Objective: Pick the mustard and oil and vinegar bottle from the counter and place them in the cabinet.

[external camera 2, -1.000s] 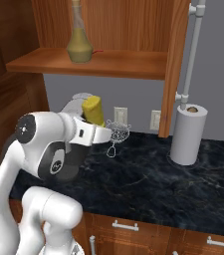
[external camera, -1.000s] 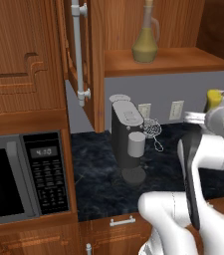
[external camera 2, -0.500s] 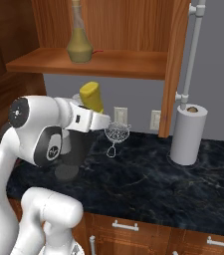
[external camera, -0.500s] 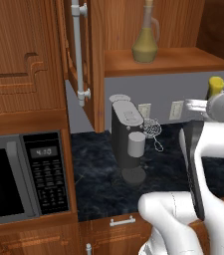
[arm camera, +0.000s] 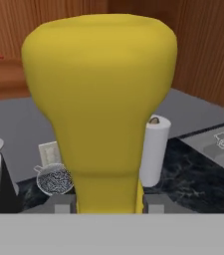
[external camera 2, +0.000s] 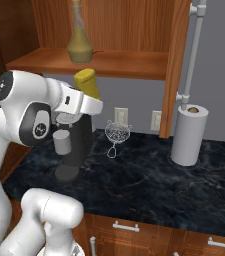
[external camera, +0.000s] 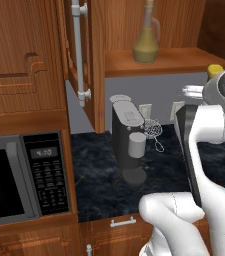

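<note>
The oil and vinegar bottle [external camera 2: 80, 40] already stands on the cabinet [external camera 2: 114, 64] shelf board, so that half is done. My gripper [external camera 2: 91, 102] pinches the mustard [external camera 2: 86, 83], raised off the tabletop [external camera 2: 149, 182] just below and in front of the shelf, near the cruet. What is left, I judge: lift it onto the shelf and release. I can read no label on either bottle.
</note>
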